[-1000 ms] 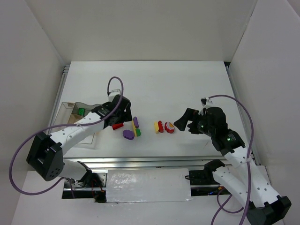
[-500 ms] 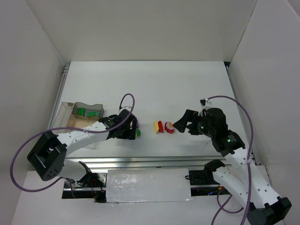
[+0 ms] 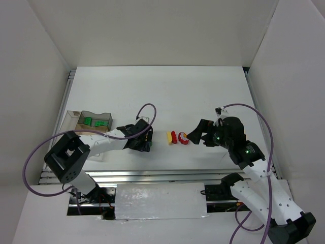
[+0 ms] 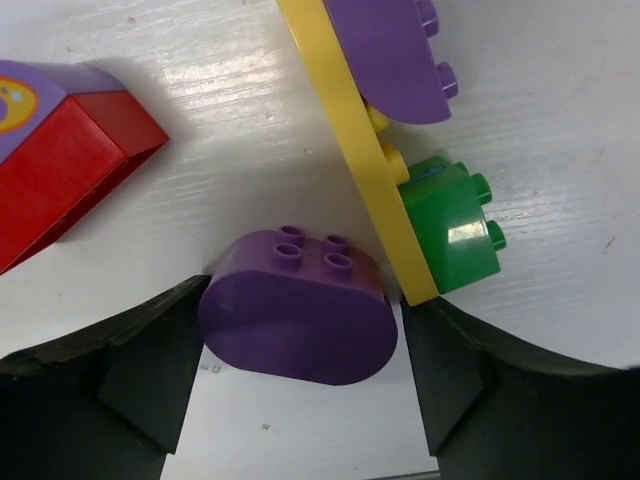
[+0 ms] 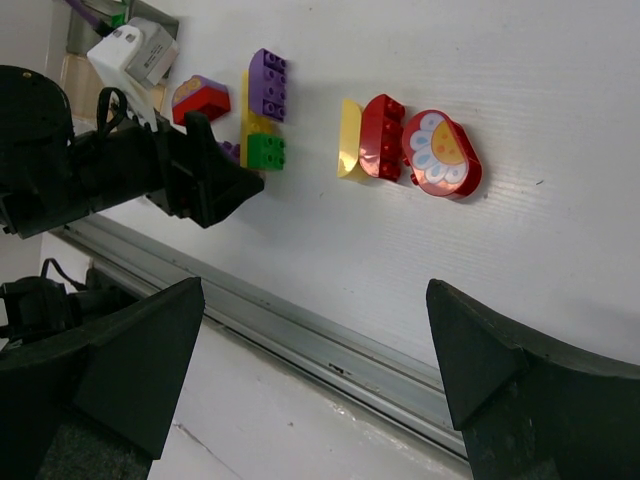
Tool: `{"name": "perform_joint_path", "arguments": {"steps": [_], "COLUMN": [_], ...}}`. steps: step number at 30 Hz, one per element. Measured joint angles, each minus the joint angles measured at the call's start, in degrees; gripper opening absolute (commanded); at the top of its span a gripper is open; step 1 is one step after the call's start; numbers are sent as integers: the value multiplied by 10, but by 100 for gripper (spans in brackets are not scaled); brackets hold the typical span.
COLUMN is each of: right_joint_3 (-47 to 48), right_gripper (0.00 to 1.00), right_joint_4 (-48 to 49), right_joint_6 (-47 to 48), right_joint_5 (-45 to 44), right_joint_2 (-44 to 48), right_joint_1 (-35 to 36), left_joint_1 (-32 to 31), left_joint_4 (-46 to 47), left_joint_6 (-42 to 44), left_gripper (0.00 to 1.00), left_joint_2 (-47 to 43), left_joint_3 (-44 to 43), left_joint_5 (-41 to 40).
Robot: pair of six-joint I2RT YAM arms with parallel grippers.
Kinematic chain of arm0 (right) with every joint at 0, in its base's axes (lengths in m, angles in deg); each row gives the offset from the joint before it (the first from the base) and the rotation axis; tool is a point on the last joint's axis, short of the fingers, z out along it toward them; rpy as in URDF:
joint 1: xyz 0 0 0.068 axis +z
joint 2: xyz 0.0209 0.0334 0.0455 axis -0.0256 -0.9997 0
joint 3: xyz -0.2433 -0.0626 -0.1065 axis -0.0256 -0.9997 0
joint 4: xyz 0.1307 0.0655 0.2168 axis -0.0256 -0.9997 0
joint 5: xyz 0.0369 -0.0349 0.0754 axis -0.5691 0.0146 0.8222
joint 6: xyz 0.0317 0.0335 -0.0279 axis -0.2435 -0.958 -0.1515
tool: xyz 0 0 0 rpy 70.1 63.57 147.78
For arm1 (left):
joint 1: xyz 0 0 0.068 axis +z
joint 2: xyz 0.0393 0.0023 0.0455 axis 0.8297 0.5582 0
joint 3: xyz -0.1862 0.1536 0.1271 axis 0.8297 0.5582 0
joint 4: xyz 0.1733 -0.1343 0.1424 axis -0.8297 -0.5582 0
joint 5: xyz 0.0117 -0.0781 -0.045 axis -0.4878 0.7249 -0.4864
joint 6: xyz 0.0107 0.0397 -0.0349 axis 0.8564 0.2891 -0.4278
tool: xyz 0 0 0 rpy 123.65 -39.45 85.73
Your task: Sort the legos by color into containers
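A purple rounded lego (image 4: 298,320) lies on the table between the fingers of my left gripper (image 4: 305,330), which is open and straddles it closely. Beside it stand a yellow plate (image 4: 350,130) with a purple brick (image 4: 385,50) and a green brick (image 4: 450,225), and a red wedge (image 4: 70,160). In the top view my left gripper (image 3: 143,141) covers this cluster. My right gripper (image 3: 194,134) is open and empty, just right of a yellow-and-red piece (image 3: 171,137) and a round red piece (image 3: 184,138). The containers (image 3: 81,133) at the left hold green legos (image 3: 100,122).
The right wrist view shows the left gripper (image 5: 215,185) near the metal rail (image 5: 330,350) along the table's front edge. White walls enclose the table on three sides. The purple cable (image 3: 147,109) loops above the left arm.
My left gripper has moved right and down from beside the red brick onto the purple rounded lego. The right arm has not moved.
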Motion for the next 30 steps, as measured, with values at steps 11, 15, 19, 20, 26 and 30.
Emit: {"name": "perform_joint_path", "arguments": {"steps": [11,15,19,20,26,30], "right_joint_3": [0,0,0,0,0,0], "right_gripper": [99,99,100,100,99,99], "right_joint_4": [0,0,2,2,4,5], "right_joint_6": [3,4,4,4,4,4], "right_joint_5": [0,-1,0,0,1,1], "right_joint_2": [-6,-6,-6,-6,-6,-9], "right_joint_1": [3,3,3,3,7,9], "left_joint_1": [1,1,13,25,216,290], "left_joint_4": [9,-35,-101,-113,-143,-156], "left_joint_6": [-4,-25,-82,-95,-139,-165], "left_gripper": [17,2,1,0,3,14], "left_joint_2": [12,-15,-113,-139,-216,-216], "left_joint_3": [-9,-9,-11,-12,-16,-11], "left_joint_5": [-21,-48,-109,-124,-159,-168]}}
